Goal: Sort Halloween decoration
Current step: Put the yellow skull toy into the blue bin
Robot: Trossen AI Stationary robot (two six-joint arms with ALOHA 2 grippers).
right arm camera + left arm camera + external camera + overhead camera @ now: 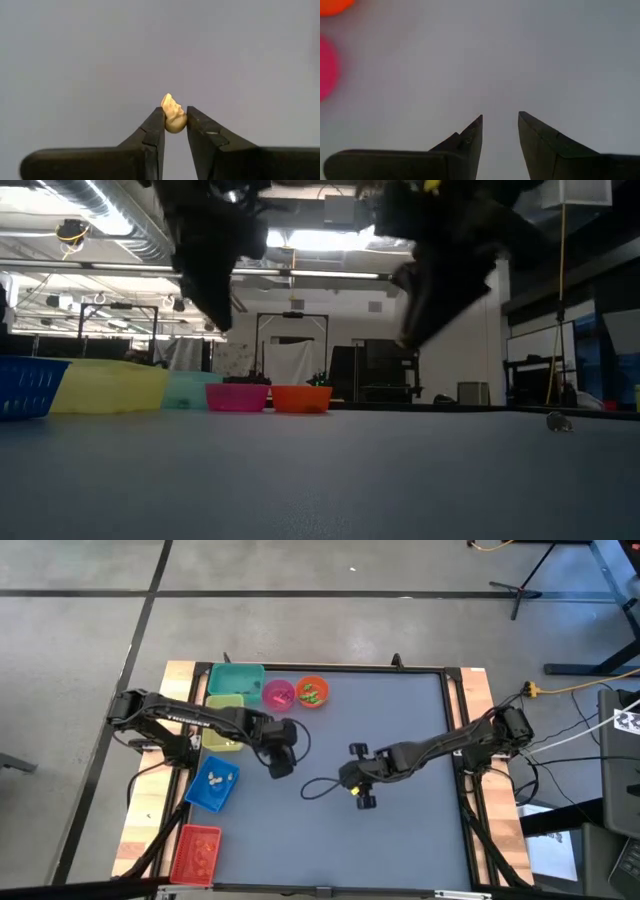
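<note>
Two dark arms hang over a grey-blue counter [400, 830] with a wooden frame along its left and right edges. The right claw [174, 123] is near the counter's middle, clamped on a tiny cream-white trinket [173, 115] held at its fingertips above bare surface. The left claw [500, 131] hovers left of centre with its fingers apart and nothing between them.

Along the left edge sit a red bin [197, 853], a blue bin [214, 784], a yellow bin [224, 722] and a teal bin [235, 678]; a pink bowl [278, 693] and an orange bowl [312, 691] stand at the far side.

One small dark trinket [558, 421] lies on the counter's right side in the low view. Beyond the counter the room shows grey floor, ceiling strip lights and dark equipment stands.
</note>
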